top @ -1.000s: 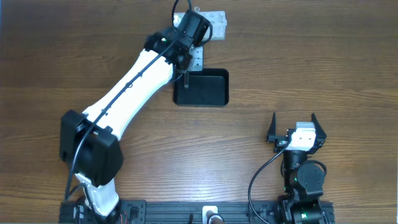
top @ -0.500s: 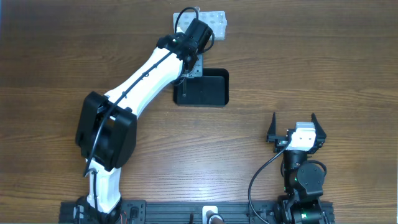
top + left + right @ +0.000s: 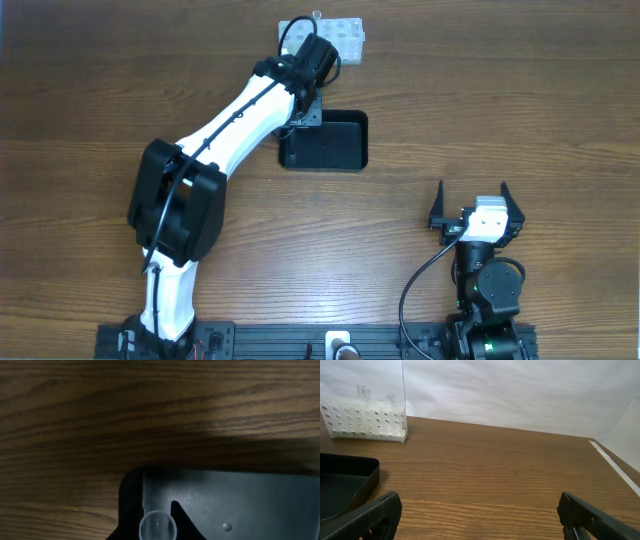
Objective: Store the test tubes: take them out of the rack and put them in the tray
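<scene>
Clear plastic test tube (image 3: 158, 528): seen end-on with its round open mouth toward the wrist camera, gripped between the left arm's fingers. It stands upright just inside the left side of the tray, close to the side wall. Whether its lower end touches the tray floor cannot be told.

Left gripper (image 3: 306, 113): narrowed onto the test tube and pointing down over the tray's left side, on the near side of the rack. Its white arm stretches diagonally up from the base at the near left.

Black rectangular plastic tray (image 3: 340, 150): lies flat at the far middle of the table, on the near side of the rack. It has rounded corners, a low raised rim and a glossy floor.

White perforated plastic rack (image 3: 345, 38): sits by the table's far edge, just beyond the tray, with rows of round holes in its side wall. The left wrist partly covers it from above.

Clear tubes (image 3: 362, 391): a few stand upright in the rack, their tops poking above it. The exact count cannot be told.

Right gripper (image 3: 472, 190): fingers spread wide and holding nothing. It is at the near right, pointing toward the far side, well apart from the tray and rack.

Brown wood-grain table (image 3: 520, 100): carries the tray and the rack.
</scene>
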Available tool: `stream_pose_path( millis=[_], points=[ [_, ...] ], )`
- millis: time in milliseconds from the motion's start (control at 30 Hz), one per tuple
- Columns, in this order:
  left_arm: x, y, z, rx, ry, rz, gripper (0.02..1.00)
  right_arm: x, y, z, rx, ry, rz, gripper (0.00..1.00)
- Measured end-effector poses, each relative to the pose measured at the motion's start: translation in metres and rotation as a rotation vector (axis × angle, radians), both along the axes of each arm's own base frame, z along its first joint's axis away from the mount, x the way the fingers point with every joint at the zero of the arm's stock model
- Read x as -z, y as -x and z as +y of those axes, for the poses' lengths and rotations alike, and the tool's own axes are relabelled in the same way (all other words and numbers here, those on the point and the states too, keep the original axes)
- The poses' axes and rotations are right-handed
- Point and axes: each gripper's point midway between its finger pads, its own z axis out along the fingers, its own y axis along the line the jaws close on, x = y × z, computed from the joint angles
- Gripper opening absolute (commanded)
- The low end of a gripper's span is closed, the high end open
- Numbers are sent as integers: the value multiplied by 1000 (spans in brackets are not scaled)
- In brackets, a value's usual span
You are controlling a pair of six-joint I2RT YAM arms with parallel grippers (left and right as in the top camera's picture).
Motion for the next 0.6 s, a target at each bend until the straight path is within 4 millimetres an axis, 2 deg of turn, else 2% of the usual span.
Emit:
stream_pose_path(
  millis=[200,233,333,533,600],
  points=[
    [12,2,1,0,-14,24,202,0,0,0,0,0,0,991],
    [13,2,1,0,-14,25,229,0,0,0,0,-1,0,991],
    [14,1,0,0,-12,22,503,0,0,0,0,0,0,991],
    [12,-3,-2,-3,-2,6,529,0,0,0,0,0,0,991],
    [6,-8,-3,-2,7,-24,614,0,0,0,0,0,0,991]
  ],
)
